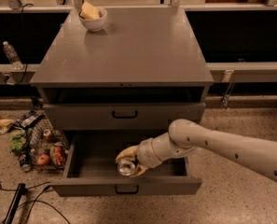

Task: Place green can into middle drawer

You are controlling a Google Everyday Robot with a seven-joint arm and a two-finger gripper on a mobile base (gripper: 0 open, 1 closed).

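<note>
The middle drawer [86, 183], the cabinet's lowest grey drawer with a small black handle, is pulled open. My gripper [128, 161] reaches in from the right, low inside the drawer, with its yellowish fingers [124, 152] shut on the green can [126, 166]. The can lies on its side with a shiny silver end facing the camera; its green sides are mostly hidden by the fingers. It sits near the drawer's middle, close to the floor of the drawer.
The drawer above [124, 115] is shut. A white bowl [93, 20] with a yellow object stands on the cabinet top at the back left. A wire basket of snacks and cans [40, 146] lies on the floor at left. A water bottle [11, 55] stands on the left ledge.
</note>
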